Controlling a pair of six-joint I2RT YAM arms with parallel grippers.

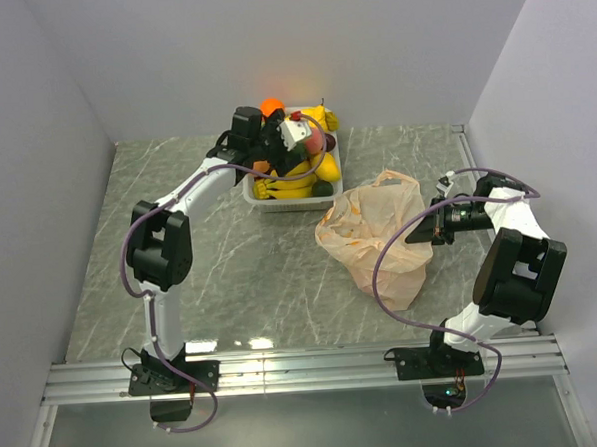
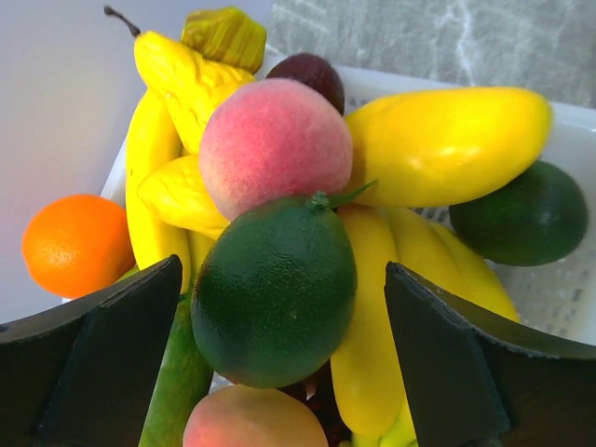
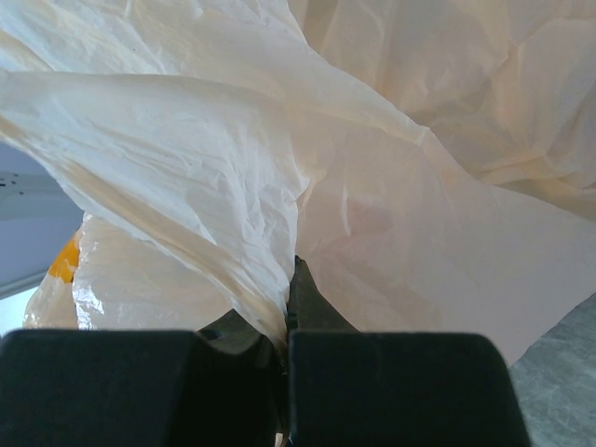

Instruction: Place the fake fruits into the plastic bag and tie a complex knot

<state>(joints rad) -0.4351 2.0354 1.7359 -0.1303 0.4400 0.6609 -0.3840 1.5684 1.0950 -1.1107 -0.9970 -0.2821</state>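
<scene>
The fake fruits (image 1: pixel 301 173) are piled in a white tray (image 1: pixel 267 203) at the back. In the left wrist view a green lime (image 2: pixel 275 291) lies between my open fingers (image 2: pixel 112 363), under a pink peach (image 2: pixel 275 144), with yellow bananas (image 2: pixel 372 307), a mango (image 2: pixel 447 144), an orange (image 2: pixel 74 244) and a dark plum (image 2: pixel 312 73) around. My left gripper (image 1: pixel 292 144) hovers over the pile, open. The pale peach plastic bag (image 1: pixel 374 235) lies right of centre. My right gripper (image 1: pixel 431 227) is shut on a fold of the bag (image 3: pixel 233 186).
Grey walls close the table at back, left and right. A metal rail (image 1: pixel 306 368) runs along the near edge with both arm bases. A dark green avocado-like fruit (image 2: pixel 521 214) lies at the tray's right side.
</scene>
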